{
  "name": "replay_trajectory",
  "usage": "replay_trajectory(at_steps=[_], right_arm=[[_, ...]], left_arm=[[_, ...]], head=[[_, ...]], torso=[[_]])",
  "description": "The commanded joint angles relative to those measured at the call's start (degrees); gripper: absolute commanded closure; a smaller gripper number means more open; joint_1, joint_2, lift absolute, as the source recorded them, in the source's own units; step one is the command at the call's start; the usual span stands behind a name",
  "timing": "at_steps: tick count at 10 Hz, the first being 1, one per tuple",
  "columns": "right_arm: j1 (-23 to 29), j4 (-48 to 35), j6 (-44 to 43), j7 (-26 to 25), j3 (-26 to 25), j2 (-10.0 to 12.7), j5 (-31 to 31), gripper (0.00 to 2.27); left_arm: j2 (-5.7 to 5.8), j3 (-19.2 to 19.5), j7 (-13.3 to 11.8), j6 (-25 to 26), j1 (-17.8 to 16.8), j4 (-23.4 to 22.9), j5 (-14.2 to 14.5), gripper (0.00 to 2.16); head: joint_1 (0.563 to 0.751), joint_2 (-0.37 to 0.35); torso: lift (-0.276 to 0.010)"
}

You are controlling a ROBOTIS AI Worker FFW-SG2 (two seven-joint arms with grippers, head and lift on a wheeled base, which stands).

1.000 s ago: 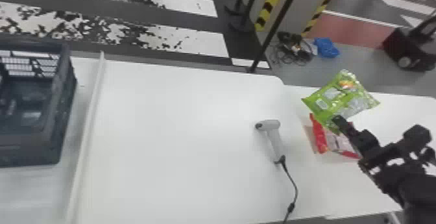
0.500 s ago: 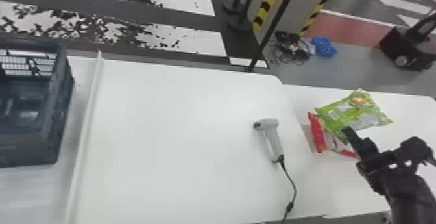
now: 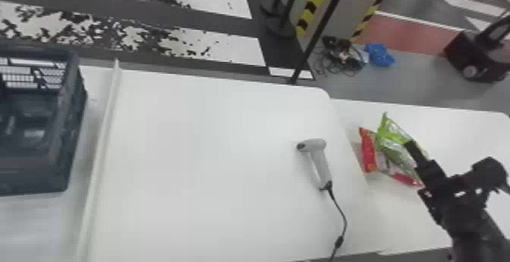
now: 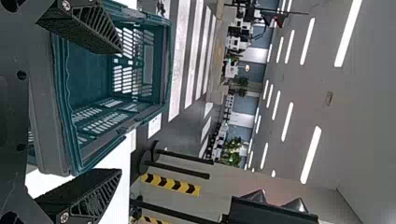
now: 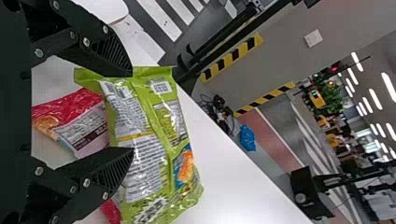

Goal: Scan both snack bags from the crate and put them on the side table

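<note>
Snack bags (image 5: 146, 140), crinkled green, glossy red

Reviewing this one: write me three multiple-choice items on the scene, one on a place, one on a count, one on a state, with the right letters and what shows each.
1. Where is the scanner?
A) on the main table, right of the crate
B) inside the crate
C) under the snack bags

2. How many snack bags are at the side table?
A) none
B) four
C) two

3. How do the fingers of the right gripper stand?
A) shut on the scanner
B) apart
C) pressed together

Right letters:
1: A, since the head view has it lying on the main table, with the crate off to its left.
2: C, since a green bag partly covers a red bag.
3: B, since the right wrist view has a wide gap between the fingertips.
</note>
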Motion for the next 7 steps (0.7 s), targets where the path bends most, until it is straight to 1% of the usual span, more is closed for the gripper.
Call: replay_trajectory(at_steps=[1, 2, 3, 4, 5, 6, 7], right_arm=[[4.98, -11.04, -2.93, -1.26, 1.46, 3.54, 0.15, 0.06], [8.32, -18.51, -4.69, -2.75, 3.4, 6.18, 2.43, 0.06], [11.92, -25.54, -8.9, -4.25, 6.74, 8.55, 5.77, 0.05], [15.61, -31.87, -13.47, -5.83, 11.31, 10.49, 9.46, 0.04], [19.04, -37.49, -17.69, -7.5, 16.49, 11.98, 13.77, 0.04], [21.85, -42.33, -19.98, -8.82, 21.5, 13.21, 17.29, 0.04], [24.05, -45.49, -20.33, -9.17, 25.55, 14.71, 19.75, 0.04]], left_arm=[[-0.07, -0.04, 0.17, 0.0, 0.03, -0.36, -0.05, 0.09], [-0.34, -0.13, 0.61, 0.7, 0.3, -1.5, 0.57, 0.08], [-0.51, -0.39, 1.49, 1.58, 0.47, -3.26, 0.21, 0.08], [-0.69, -1.09, 2.9, 3.34, 0.47, -4.31, -0.05, 0.08], [-0.86, -2.24, 5.45, 5.27, 0.47, -5.63, -1.63, 0.08], [-1.04, -3.99, 8.17, 7.21, 0.47, -6.86, -3.48, 0.08], [-1.21, -6.1, 10.37, 7.56, 0.38, -7.48, -5.24, 0.08]], head=[[0.695, -0.35], [0.695, -0.35], [0.695, -0.35], [0.695, -0.35], [0.695, -0.35], [0.695, -0.331], [0.695, -0.294]], torso=[[-0.087], [-0.087], [-0.087], [-0.087], [-0.087], [-0.087], [-0.087]])
